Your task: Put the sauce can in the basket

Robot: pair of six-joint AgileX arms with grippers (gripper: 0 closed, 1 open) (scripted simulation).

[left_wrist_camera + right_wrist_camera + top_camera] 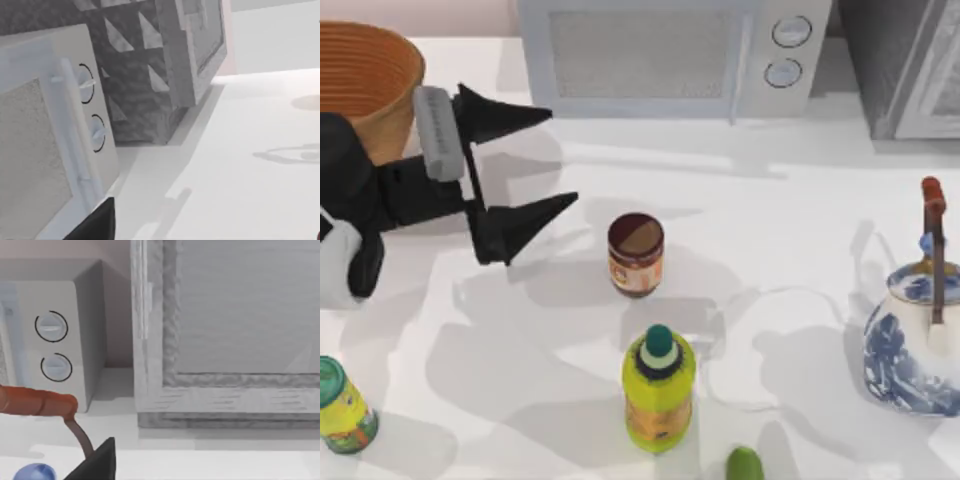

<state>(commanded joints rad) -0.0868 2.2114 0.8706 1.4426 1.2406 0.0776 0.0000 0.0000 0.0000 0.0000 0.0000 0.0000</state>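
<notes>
At ten o'clock of the small maroon-topped sauce can (pixel 635 254), the left gripper (pixel 542 165) is held spread wide, empty; the can could be toppled by an off-centre approach, away from the orange-brown woven wicker basket (pixel 390 105).

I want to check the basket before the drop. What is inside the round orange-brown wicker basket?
The round orange-brown wicker basket shows only its ribbed inner wall in the top view. Its bottom is cut off by the picture's edge and partly covered by the left arm, so it cannot be judged.
</notes>
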